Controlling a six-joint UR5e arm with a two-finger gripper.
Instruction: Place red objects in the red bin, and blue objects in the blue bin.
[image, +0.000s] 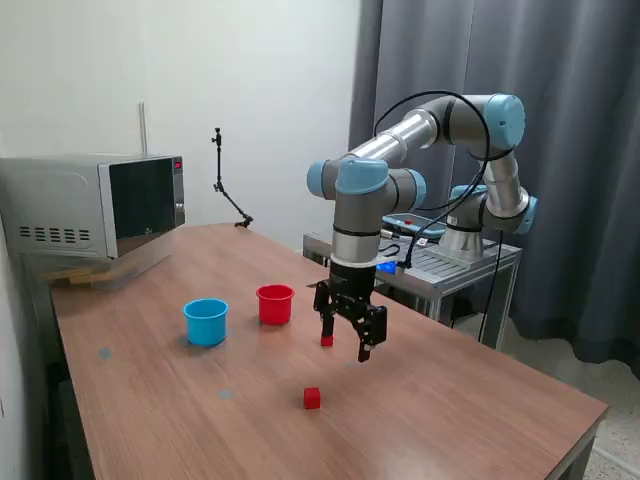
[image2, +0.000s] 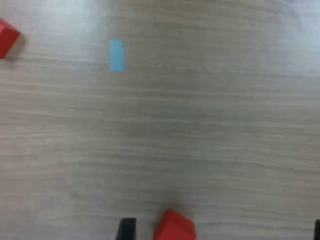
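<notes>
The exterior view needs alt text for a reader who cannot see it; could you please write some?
A robot arm's open gripper hangs over a wooden table beside a small red cube, with another red cube nearer the camera. A red cup and a light blue cup stand toward the exterior view's left.

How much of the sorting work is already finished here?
No blue cubes show on the table; the cups' insides are hidden. One red cube sits between the open gripper's fingers, not lifted. Another red cube remains, both bound for the red cup.
</notes>
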